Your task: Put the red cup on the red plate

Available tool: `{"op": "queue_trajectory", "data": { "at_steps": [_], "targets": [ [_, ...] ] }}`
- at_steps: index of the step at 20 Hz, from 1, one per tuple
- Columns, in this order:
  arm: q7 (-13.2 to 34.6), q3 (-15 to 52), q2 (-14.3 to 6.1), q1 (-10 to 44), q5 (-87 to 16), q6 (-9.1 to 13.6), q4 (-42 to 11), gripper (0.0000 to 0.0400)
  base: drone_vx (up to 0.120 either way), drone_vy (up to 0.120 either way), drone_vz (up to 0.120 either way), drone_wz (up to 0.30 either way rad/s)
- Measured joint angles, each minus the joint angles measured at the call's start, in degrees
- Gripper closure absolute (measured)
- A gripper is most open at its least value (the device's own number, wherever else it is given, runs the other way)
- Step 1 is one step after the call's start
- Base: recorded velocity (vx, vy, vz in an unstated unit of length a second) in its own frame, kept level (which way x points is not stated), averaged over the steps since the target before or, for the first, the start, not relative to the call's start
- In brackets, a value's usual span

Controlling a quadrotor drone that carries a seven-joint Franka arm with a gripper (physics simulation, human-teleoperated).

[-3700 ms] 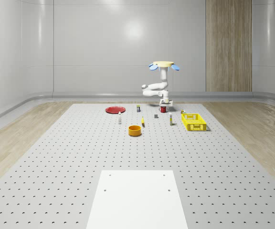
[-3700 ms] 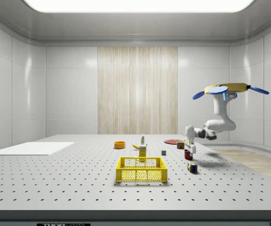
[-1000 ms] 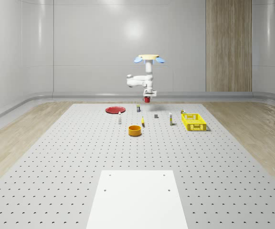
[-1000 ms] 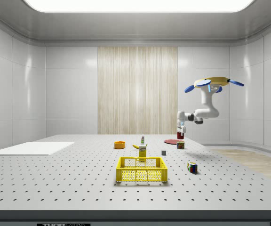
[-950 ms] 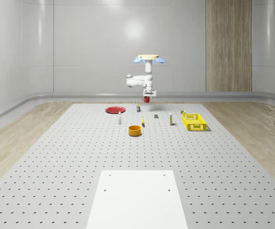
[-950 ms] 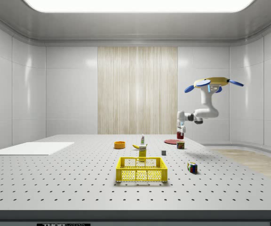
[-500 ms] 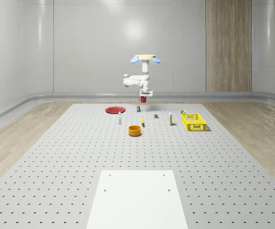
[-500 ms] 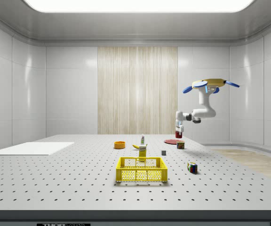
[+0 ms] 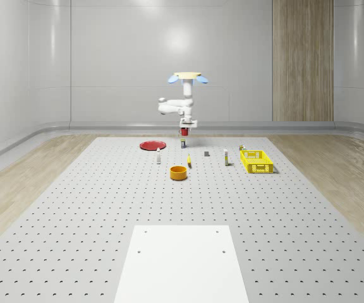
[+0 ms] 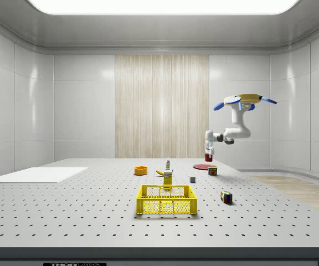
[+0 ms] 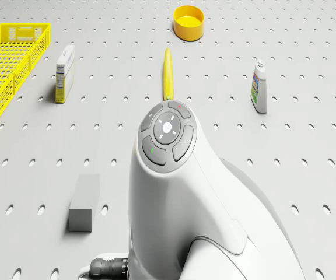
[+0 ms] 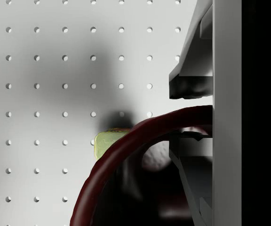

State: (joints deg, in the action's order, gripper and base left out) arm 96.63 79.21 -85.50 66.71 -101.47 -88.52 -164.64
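The red cup [image 9: 184,131] hangs in the air, with my gripper [image 9: 184,126] shut on its rim. In the wrist view the cup's dark red rim [image 12: 140,136] passes between the two fingers [image 12: 192,87] of the gripper [image 12: 190,114]. The red plate [image 9: 151,145] lies flat on the table's far part, lower and to the whole-scene view's left of the cup. In the side view the cup [image 10: 208,157] hangs just above and beside the plate [image 10: 201,165]. The drone [image 9: 187,77] hovers high over the table's far part, arm bent downward.
A small can [image 9: 182,144] stands under the cup, seen as a yellow-green patch [image 12: 106,141]. An orange bowl [image 9: 179,172], banana [image 11: 168,73], bottle [image 11: 259,87], carton [image 11: 65,74], grey block [image 11: 84,202] and yellow basket [image 9: 256,161] stand nearer. A colour cube [image 10: 226,195] lies near the basket.
The cup was lifted off the table. Drone, arm and held cup have since moved to the whole-scene view's left, closer to the red plate.
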Motion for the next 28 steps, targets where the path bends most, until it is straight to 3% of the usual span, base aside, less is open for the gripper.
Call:
{"op": "queue_trajectory", "data": {
  "at_steps": [21,28],
  "targets": [
    [0.3,0.3,-1.7,0.3,0.7,-1.6,0.1,0.03,0.0,-0.12,0.0,0.0],
    [0.3,0.3,-2.2,0.4,0.9,-2.0,0.1,0.03,0.0,-0.12,-0.109,0.0]
  ]
}}
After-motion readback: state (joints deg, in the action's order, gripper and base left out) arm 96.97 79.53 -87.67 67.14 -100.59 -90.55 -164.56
